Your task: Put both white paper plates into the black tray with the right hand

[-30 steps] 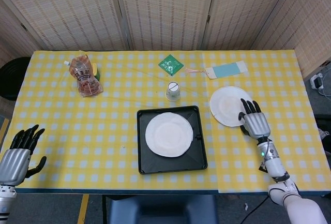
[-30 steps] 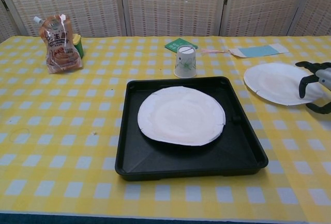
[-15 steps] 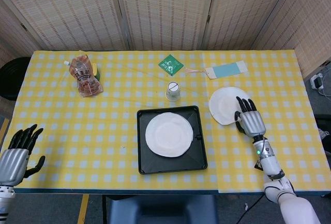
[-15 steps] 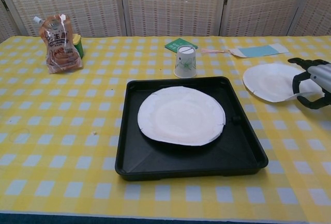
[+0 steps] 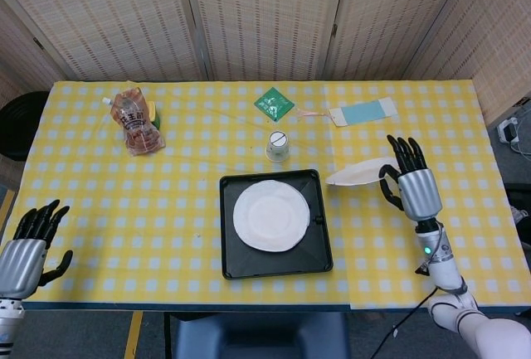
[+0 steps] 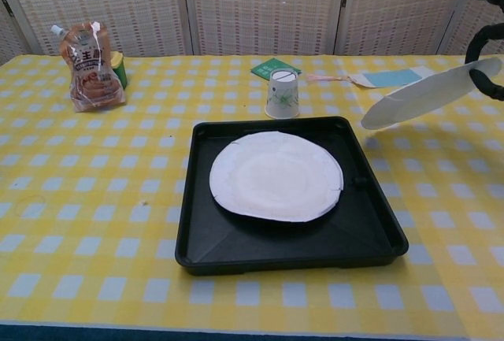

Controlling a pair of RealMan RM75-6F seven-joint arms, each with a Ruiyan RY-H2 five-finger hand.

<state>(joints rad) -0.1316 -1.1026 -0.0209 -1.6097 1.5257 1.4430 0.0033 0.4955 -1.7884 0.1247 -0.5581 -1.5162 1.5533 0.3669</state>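
Our right hand [image 5: 412, 185] has its fingers clamped on the second plate [image 6: 429, 93], lifted and tilted; next we carry it leftward over the tray [image 6: 370, 223].

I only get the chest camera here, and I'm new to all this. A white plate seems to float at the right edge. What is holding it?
Observer: The right hand grips the lifted plate by its right rim; the head view shows the whole hand and forearm.
Operator: Is that plate over the tray yet?
Observer: No. From above it hangs right of the black tray, over the checked tablecloth.
Operator: And the other hand? I can't see one.
Observer: The left hand sits at the table's near left corner, fingers apart, holding nothing.
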